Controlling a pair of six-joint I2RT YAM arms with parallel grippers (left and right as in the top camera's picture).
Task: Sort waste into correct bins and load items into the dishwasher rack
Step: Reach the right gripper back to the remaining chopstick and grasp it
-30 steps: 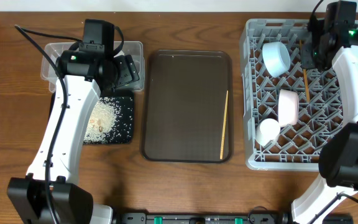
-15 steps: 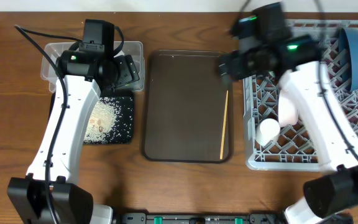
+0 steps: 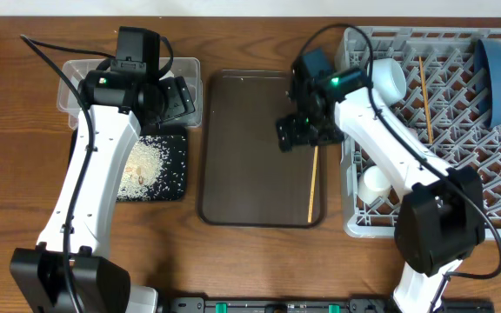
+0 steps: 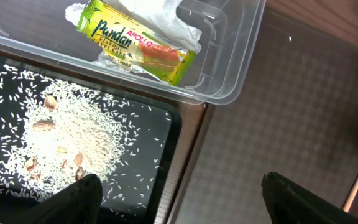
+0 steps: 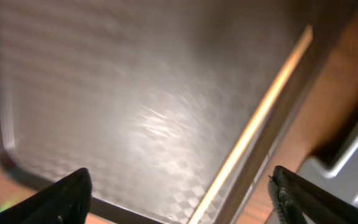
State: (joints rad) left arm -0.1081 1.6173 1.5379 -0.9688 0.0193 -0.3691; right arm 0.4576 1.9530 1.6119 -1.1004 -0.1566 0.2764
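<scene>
The grey dishwasher rack (image 3: 459,187) at the right holds a dark blue dish (image 3: 496,74), a light blue bowl (image 3: 388,78), a small pale cup (image 3: 375,183) and one chopstick (image 3: 425,96). Another chopstick (image 3: 313,184) (image 5: 260,118) lies along the brown tray's right side. My right gripper (image 3: 298,135) (image 5: 179,196) hovers open just above it, holding nothing. The clear tub (image 3: 72,83) contains the napkin (image 4: 166,15) and the yellow-green wrapper (image 4: 135,43). Rice (image 4: 73,134) lies on the black tray (image 3: 172,169). My left gripper (image 3: 179,100) (image 4: 179,199) is open and empty over the black tray's right edge.
The brown serving tray (image 3: 250,139) sits in the middle between the bins and the rack. My right arm reaches across the rack's left rim and covers part of its contents. Bare wooden table (image 3: 250,261) runs along the front.
My right gripper opened, left a chopstick in the rack, and swung left from the rack's far side to above the brown tray's chopstick. The left arm stayed still.
</scene>
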